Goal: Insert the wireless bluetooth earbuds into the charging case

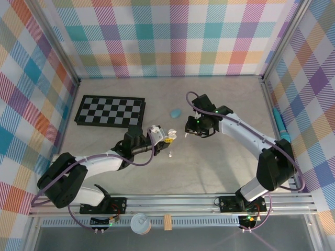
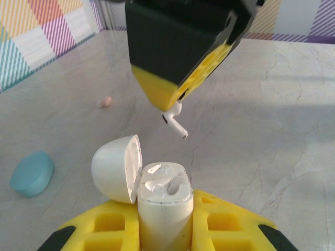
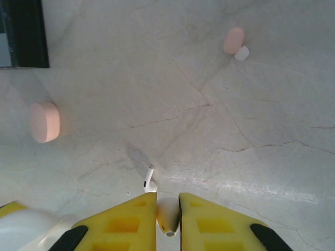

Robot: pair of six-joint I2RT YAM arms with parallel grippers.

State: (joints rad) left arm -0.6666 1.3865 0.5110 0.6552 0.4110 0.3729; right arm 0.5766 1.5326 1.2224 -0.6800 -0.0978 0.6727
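On pale veined tabletop [image 1: 209, 162], boxed in by plaid walls [image 1: 172, 36]: checkerboard [image 1: 110, 111] back left, blue case [image 1: 175, 112] mid-table. In the left gripper [image 2: 165, 225], clamped tight, a white case [image 2: 163, 193], lid open. In the right gripper [image 3: 168, 209], pinched close above it, a white earbud [image 3: 168, 219].

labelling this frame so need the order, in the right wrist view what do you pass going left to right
pink oval case → loose white earbud → second white earbud, pinched in the right hand → pink oval piece near the top
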